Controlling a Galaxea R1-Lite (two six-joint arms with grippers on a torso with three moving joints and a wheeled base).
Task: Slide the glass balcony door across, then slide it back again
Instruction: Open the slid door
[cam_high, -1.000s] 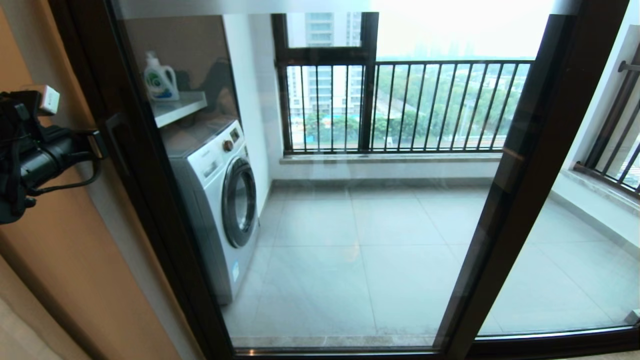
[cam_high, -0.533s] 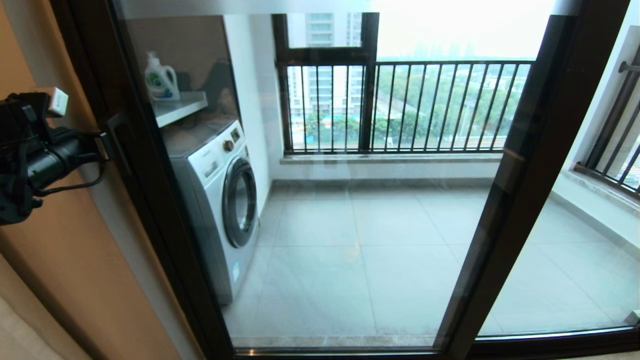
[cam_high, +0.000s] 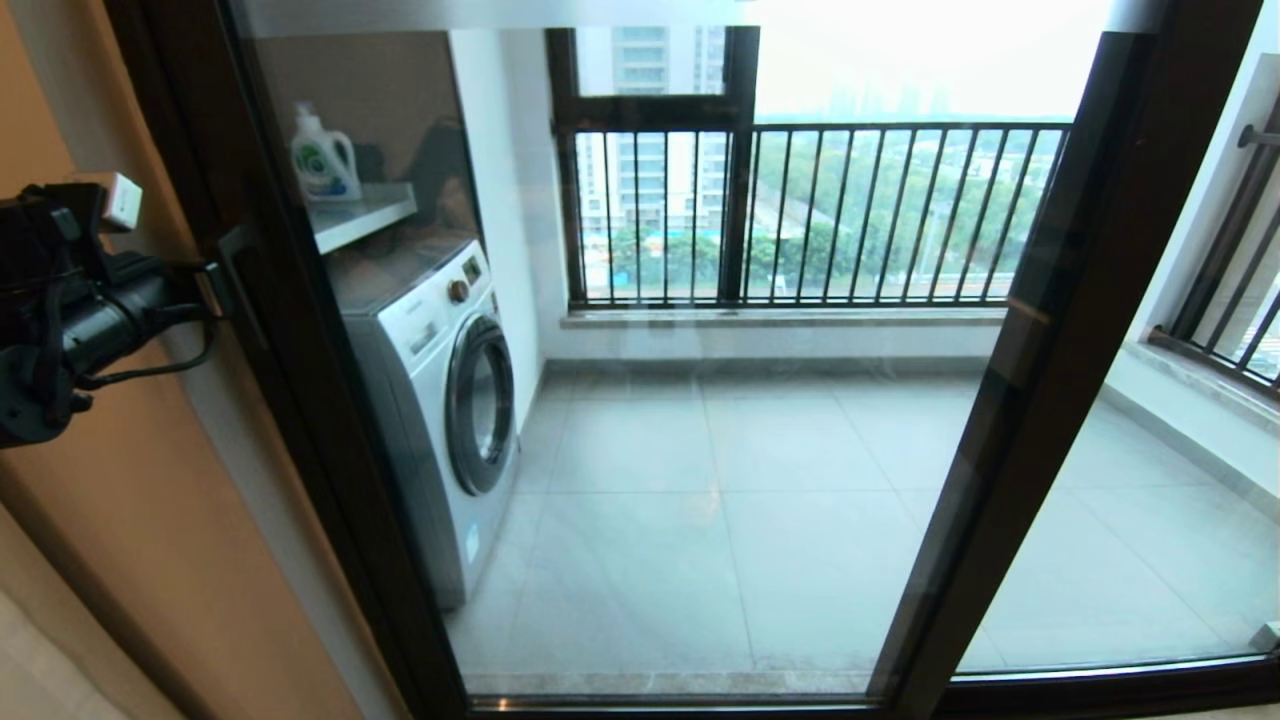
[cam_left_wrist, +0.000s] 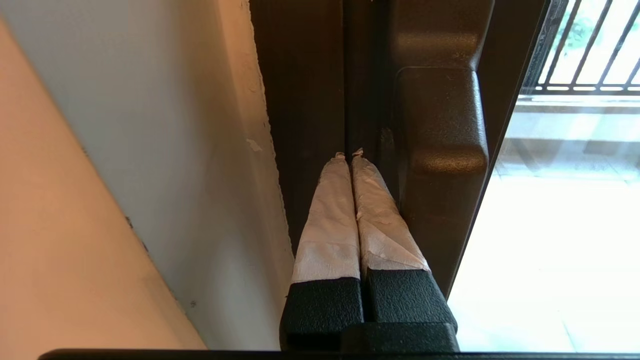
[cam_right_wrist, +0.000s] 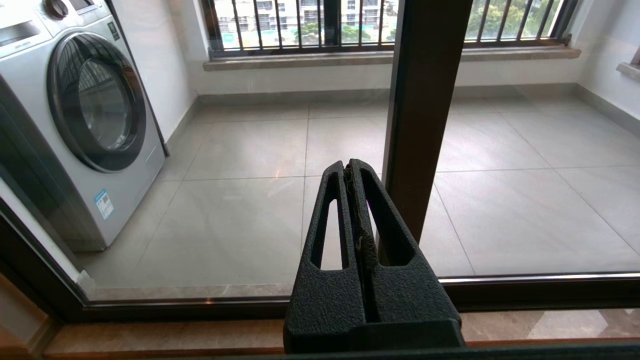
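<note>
The glass balcony door (cam_high: 310, 420) fills the head view, its dark brown left stile standing against the wall. A small dark handle (cam_high: 238, 275) sits on that stile. My left gripper (cam_high: 210, 288) is shut, its tips pressed on the stile right beside the handle. In the left wrist view the white-taped fingers (cam_left_wrist: 330, 220) meet at the left gripper (cam_left_wrist: 348, 155), tips touching the frame (cam_left_wrist: 310, 75) next to the handle (cam_left_wrist: 440, 130), with nothing held. My right gripper (cam_right_wrist: 347, 167) is shut and empty, low before the glass near another brown stile (cam_right_wrist: 425, 100). It is out of the head view.
Behind the glass stand a washing machine (cam_high: 440, 400), a shelf with a detergent bottle (cam_high: 322, 160) and a window with black railing bars (cam_high: 820, 210). An orange-beige wall (cam_high: 150, 560) lies left of the door. The bottom track (cam_right_wrist: 200, 305) runs along the floor.
My left gripper has moved slightly right, staying at the stile beside the handle. The door shows no clear shift.
</note>
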